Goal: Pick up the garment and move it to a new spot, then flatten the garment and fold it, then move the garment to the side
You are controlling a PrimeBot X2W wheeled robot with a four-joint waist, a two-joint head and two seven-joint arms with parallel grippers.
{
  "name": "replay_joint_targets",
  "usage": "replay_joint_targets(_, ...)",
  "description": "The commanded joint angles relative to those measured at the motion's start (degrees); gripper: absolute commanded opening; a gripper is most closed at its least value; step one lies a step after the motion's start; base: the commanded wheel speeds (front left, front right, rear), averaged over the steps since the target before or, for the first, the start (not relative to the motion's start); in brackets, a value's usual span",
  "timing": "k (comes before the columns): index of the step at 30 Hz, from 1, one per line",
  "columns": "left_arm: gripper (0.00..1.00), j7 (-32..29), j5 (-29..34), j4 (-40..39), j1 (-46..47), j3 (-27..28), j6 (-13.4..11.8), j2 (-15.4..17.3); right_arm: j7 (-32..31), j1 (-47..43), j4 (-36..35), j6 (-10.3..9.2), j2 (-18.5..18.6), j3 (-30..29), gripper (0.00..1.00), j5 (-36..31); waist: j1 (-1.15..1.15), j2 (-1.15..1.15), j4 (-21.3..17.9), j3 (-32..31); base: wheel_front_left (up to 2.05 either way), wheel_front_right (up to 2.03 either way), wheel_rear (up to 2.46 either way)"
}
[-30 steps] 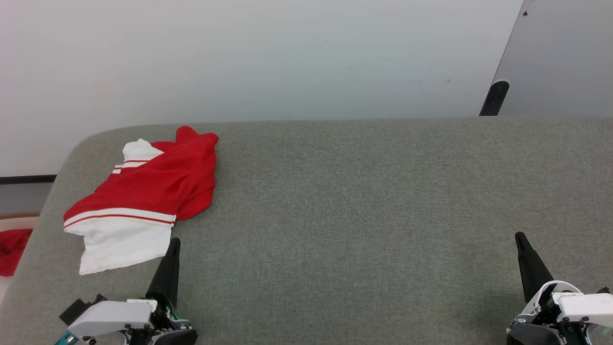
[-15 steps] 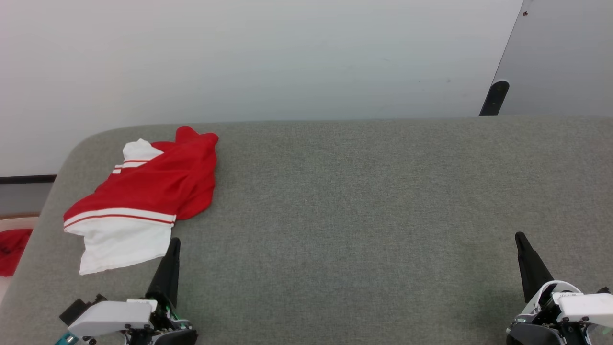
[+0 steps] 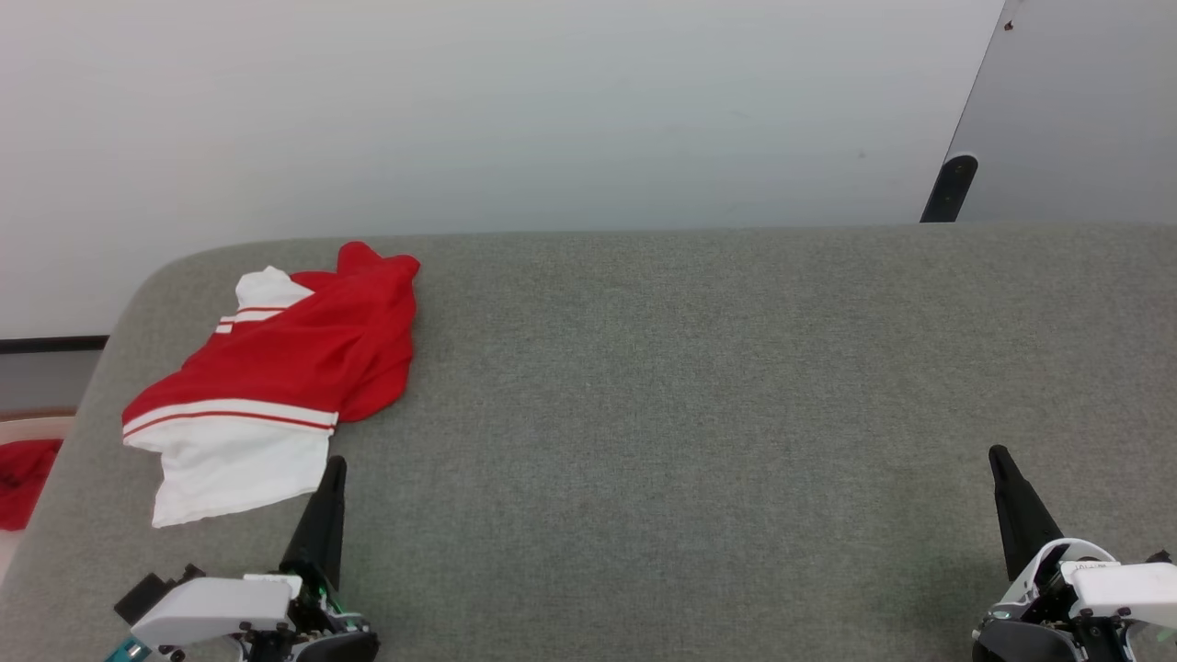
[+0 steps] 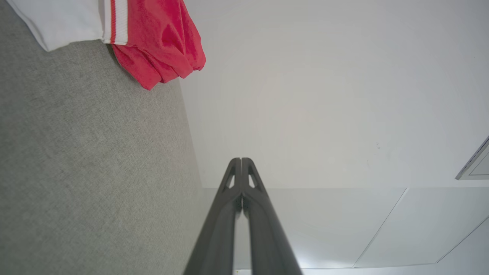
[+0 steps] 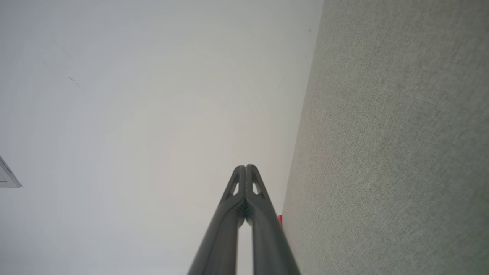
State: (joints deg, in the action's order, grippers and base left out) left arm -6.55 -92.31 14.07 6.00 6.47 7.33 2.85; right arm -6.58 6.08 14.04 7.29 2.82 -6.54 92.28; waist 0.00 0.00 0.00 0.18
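The garment (image 3: 276, 368), a red jersey with white sleeves and red-white striped bands, lies loosely crumpled at the far left of the grey padded table (image 3: 699, 414). Its lettering is hidden. The left wrist view shows the garment (image 4: 153, 42) at the top left, apart from the fingers. My left gripper (image 3: 337, 462) is shut with nothing in it, its tip just right of the white sleeve's near corner. Its fingertips (image 4: 241, 160) press together. At the lower right my right gripper (image 3: 996, 452) is shut too, far from the garment, with nothing held (image 5: 245, 167).
A small plain red cloth (image 3: 23, 478) lies off the table past its left edge. A dark post (image 3: 950, 188) stands behind the table's back right. A pale wall runs along the far edge. Bare grey table surface spans the middle and right.
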Motion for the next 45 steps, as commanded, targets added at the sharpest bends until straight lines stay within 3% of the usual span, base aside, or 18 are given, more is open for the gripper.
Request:
replay_joint_targets(1, 0.0, -0.1, -0.2, 0.0, 0.5, 0.1, 0.3, 0.0, 0.0, 0.3, 0.0, 0.38, 0.1, 0.0, 0.0, 0.3, 0.0, 0.0, 0.0, 0.0, 0.0, 0.0, 0.0)
replay_joint_targets(2, 0.0, -0.1, -0.2, -0.1, 0.5, 0.1, 0.3, 0.0, 0.0, 0.3, 0.0, 0.38, 0.1, 0.0, 0.0, 0.3, 0.0, 0.0, 0.0, 0.0, 0.0, 0.0, 0.0)
replay_joint_targets(3, 1.0, 0.0, 0.0, 0.0, 0.0, 0.0, 0.0, 0.0, 0.0, 0.0, 0.0, 0.0, 0.0, 0.0, 1.0, 0.0, 0.0, 0.0, 0.0, 0.0, 0.0, 0.0, 0.0)
replay_joint_targets(21, 1.0, 3.6, 5.1, 1.0, 0.3, -0.5, 0.0, 1.3, 3.2, 1.4, 3.0, -0.11, 0.7, 1.2, 1.0, -4.7, 0.0, 0.0, 0.0, 0.0, 0.0, 0.0, 0.0)
replay_joint_targets(30, 1.0, 6.3, 13.2, 1.4, 1.3, -2.0, -0.5, 3.4, 3.9, 3.5, 4.0, -0.06, 1.8, 2.3, 1.0, -10.4, 0.0, 0.0, -0.1, 0.1, 0.0, 0.0, 0.0)
replay_joint_targets(45, 1.0, 9.5, 30.4, 1.5, 2.8, -3.9, -1.5, 6.1, 6.1, 6.0, 4.2, 0.02, 4.9, 5.5, 1.0, -25.7, 0.0, 0.0, -0.1, 0.6, 0.0, 0.0, 0.0)
